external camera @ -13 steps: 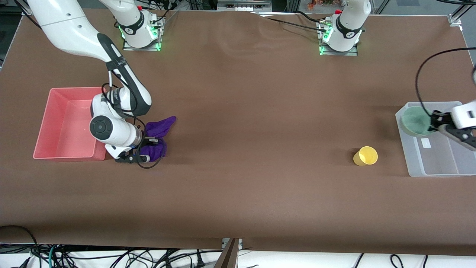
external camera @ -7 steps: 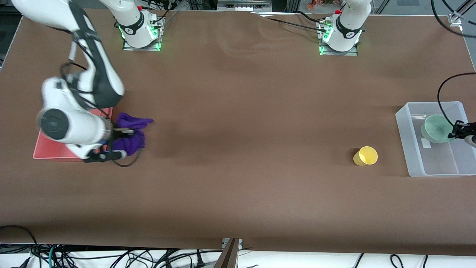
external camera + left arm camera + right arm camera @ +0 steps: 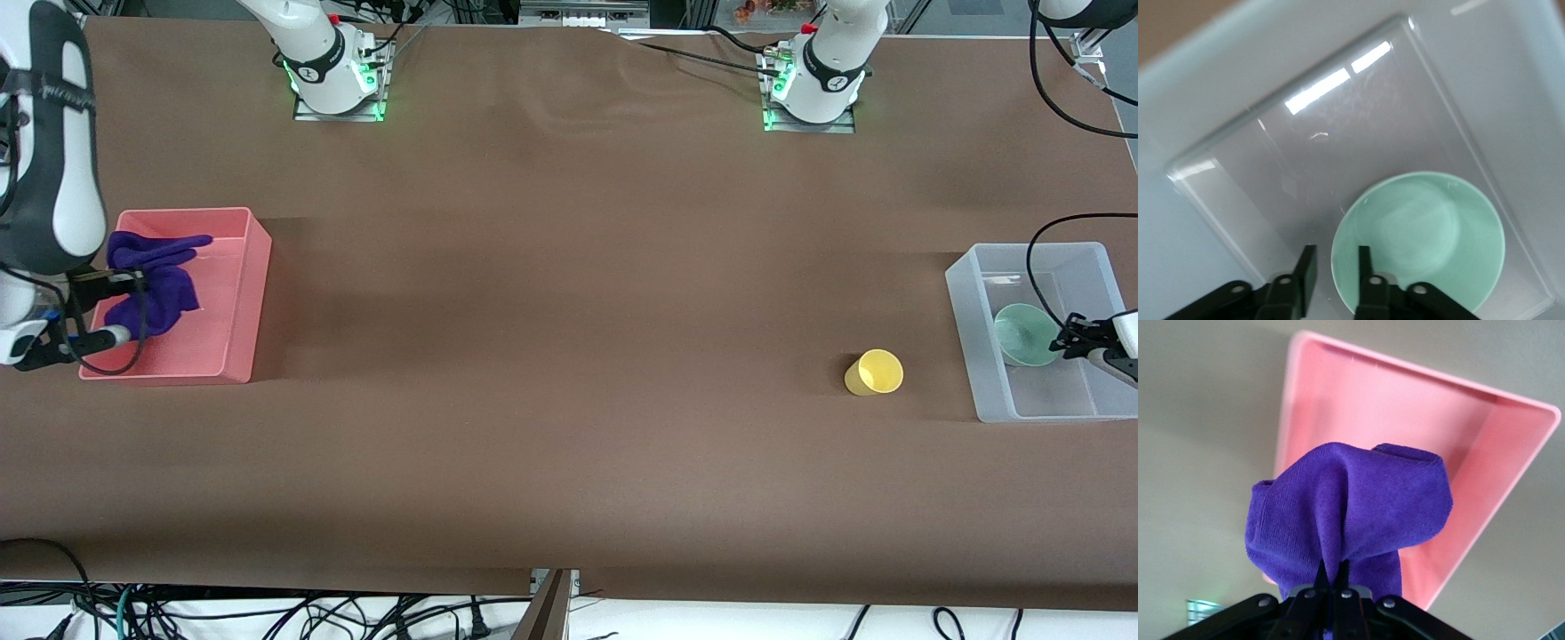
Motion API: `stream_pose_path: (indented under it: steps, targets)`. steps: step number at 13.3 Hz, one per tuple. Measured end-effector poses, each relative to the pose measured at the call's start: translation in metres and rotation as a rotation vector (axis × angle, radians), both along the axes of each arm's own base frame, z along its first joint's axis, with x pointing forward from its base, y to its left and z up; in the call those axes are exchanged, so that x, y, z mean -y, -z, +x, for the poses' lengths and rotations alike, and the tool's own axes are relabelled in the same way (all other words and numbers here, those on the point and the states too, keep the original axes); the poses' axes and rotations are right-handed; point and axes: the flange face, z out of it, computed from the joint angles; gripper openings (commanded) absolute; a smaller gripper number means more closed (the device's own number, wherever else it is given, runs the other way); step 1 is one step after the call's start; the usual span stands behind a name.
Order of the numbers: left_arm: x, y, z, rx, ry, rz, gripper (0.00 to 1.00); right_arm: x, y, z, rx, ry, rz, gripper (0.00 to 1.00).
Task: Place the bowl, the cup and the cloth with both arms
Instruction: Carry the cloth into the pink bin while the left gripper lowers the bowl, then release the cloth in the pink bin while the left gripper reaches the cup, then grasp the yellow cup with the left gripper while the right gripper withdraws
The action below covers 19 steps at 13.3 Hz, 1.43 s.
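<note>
My right gripper [image 3: 132, 304] is shut on the purple cloth [image 3: 153, 283] and holds it up over the pink tray [image 3: 238, 293]. In the right wrist view the cloth [image 3: 1351, 507] hangs bunched from the closed gripper [image 3: 1333, 570] above the tray [image 3: 1405, 407]. The mint-green bowl [image 3: 1022, 333] sits upright in the clear bin [image 3: 969, 356]. My left gripper [image 3: 1067, 347] is open, its fingers astride the bowl's rim with a gap. In the left wrist view the gripper [image 3: 1336, 252] has one finger inside the bowl [image 3: 1425, 247]. The yellow cup [image 3: 874, 372] lies on the table beside the bin.
The clear bin's floor [image 3: 1338, 133] is bare apart from the bowl. The brown table [image 3: 569, 311] stretches between tray and bin. The arm bases stand farther from the camera.
My right gripper carried the cloth from the table beside the tray to over the tray. My left gripper lowered the bowl into the bin and its fingers parted from the rim.
</note>
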Motion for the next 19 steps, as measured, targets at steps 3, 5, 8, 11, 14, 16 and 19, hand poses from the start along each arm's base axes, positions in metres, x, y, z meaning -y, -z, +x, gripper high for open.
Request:
stream_pose_path:
  steps: [3,5,8,11,14,16,19]
  targets:
    - [0.020,-0.063,0.014,0.016,0.021,0.007,1.00,0.023,0.055,-0.014,-0.007,-0.002,-0.001,0.00]
    - [0.064,-0.113,0.028,0.015,0.006,0.018,1.00,0.022,0.080,-0.020,-0.006,-0.008,0.000,0.73]
    - [0.153,-0.147,0.055,0.014,-0.086,0.034,1.00,0.020,0.090,-0.022,0.001,0.009,0.025,1.00]
    - [0.231,-0.114,0.076,-0.028,-0.229,0.036,0.98,0.023,0.054,-0.011,0.069,0.013,0.019,1.00]
    - [0.265,-0.054,0.085,-0.071,-0.331,0.022,0.78,0.008,-0.022,-0.002,0.124,-0.002,0.036,1.00]
    - [0.270,-0.016,0.083,-0.112,-0.393,-0.006,0.63,-0.031,-0.080,0.001,0.171,-0.061,0.064,1.00]
    - [0.278,0.018,0.078,-0.164,-0.468,-0.089,0.12,-0.099,-0.141,-0.010,0.225,-0.091,0.084,1.00]
